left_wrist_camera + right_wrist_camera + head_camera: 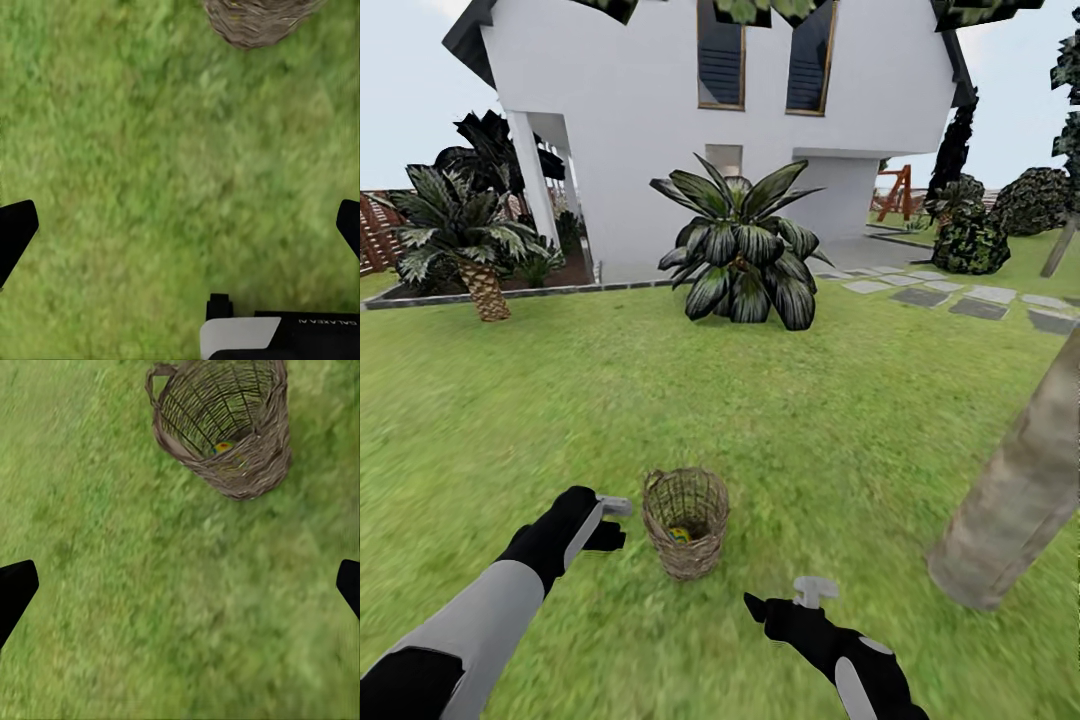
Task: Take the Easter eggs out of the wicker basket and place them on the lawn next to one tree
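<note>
Wicker basket (685, 522) on lawn (810, 400); egg (222, 447) barely visible inside; left hand (612, 508) and right hand (812, 592) wide, empty.

Rough woven twig wicker basket (685, 520) on matt, mottled grass lawn (810, 420); coarse, mottled bark on tree (1015, 500).

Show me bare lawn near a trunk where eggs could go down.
Free: the grass between the wicker basket and the tree trunk at right, beyond the right gripper. Also open: the lawn stretching toward the palms. Tighter: the narrow strip between the left gripper and the basket.
</note>
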### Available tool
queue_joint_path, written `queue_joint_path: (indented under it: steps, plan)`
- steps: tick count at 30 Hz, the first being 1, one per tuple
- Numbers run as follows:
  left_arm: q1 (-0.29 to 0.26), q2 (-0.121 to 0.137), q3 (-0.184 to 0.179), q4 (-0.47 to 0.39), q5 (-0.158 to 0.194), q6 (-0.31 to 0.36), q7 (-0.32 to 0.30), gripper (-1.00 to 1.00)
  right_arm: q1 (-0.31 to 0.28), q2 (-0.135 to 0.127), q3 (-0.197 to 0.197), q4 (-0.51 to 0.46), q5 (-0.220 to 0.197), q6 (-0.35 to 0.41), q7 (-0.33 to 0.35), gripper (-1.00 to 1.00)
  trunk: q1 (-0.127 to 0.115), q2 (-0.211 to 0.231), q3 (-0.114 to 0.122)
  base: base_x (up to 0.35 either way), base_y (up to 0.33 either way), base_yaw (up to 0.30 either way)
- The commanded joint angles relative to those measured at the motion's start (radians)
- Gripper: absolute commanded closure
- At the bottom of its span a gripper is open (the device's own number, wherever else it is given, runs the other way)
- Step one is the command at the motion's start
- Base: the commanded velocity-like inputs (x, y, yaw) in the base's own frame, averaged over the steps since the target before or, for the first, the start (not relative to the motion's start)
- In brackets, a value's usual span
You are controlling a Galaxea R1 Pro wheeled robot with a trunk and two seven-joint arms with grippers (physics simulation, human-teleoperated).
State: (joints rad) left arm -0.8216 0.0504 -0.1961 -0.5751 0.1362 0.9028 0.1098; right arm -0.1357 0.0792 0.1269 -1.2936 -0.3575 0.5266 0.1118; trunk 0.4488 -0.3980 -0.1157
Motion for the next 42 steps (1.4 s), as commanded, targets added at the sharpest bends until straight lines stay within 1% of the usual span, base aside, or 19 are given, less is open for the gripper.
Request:
queue_joint_path:
  steps: [1, 24, 36, 42]
  plan:
    - [-0.001, 0.002, -0.008, -0.002, 0.011, 0.004, 0.009, -1.00, -0.001, 0.001, -0.001, -0.001, -0.001, 0.006, 0.002, -1.00, 0.001, -0.002, -0.001, 0.289, 0.209, -0.227]
    - [0.000, 0.002, -0.008, -0.002, 0.011, 0.004, 0.008, -1.00, -0.001, -0.004, -0.004, 0.000, -0.003, 0.005, 0.003, -1.00, 0.001, -0.002, 0.021, 0.280, 0.212, -0.238]
    - [-0.001, 0.002, -0.008, -0.002, 0.010, 0.003, 0.008, -1.00, -0.001, -0.004, -0.004, 0.000, -0.003, 0.005, 0.004, -1.00, 0.001, -0.002, 0.032, 0.269, 0.032, -0.240]
    - [-0.001, 0.002, -0.008, -0.002, 0.010, 0.002, 0.007, -1.00, -0.001, -0.004, -0.005, 0.000, -0.003, 0.006, 0.003, -1.00, 0.001, -0.002, 0.036, 0.093, 0.001, -0.168]
